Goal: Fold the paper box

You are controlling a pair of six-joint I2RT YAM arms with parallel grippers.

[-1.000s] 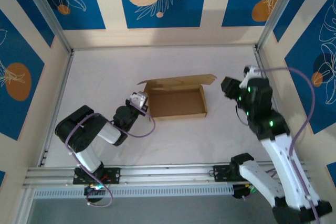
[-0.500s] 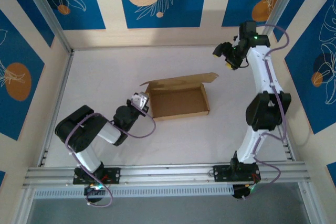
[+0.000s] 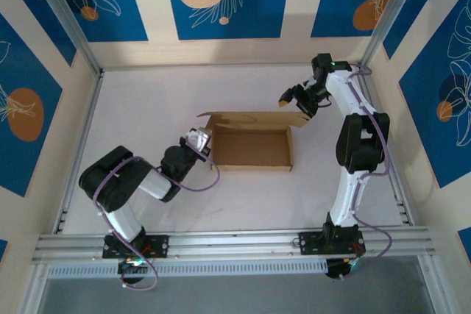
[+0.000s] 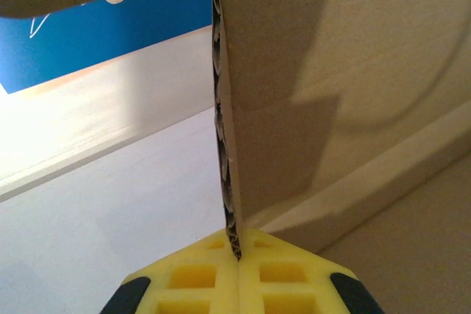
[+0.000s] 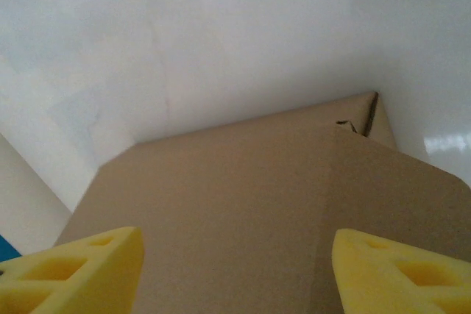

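Note:
The paper box (image 3: 250, 146) is a shallow brown cardboard tray in the middle of the table, its back flap (image 3: 254, 118) standing up along the far side. My left gripper (image 3: 200, 143) is at the box's left wall. In the left wrist view its yellow fingers (image 4: 191, 281) are shut on the edge of that cardboard wall (image 4: 294, 108). My right gripper (image 3: 289, 101) hovers at the flap's back right corner. In the right wrist view its fingertips (image 5: 81, 270) stand wide apart and open, with the flap's plain brown face (image 5: 235, 196) just beyond them.
The white table (image 3: 147, 101) is closed in by cream and blue patterned walls with metal corner posts (image 3: 70, 27). An aluminium rail (image 3: 235, 244) runs along the near edge and carries both arm bases. The right arm stretches up the right side of the table.
The right arm swung from the near right to the far right, then came in to the box's back flap, its jaws opening wider. The flap now stands more upright. The left gripper kept its hold.

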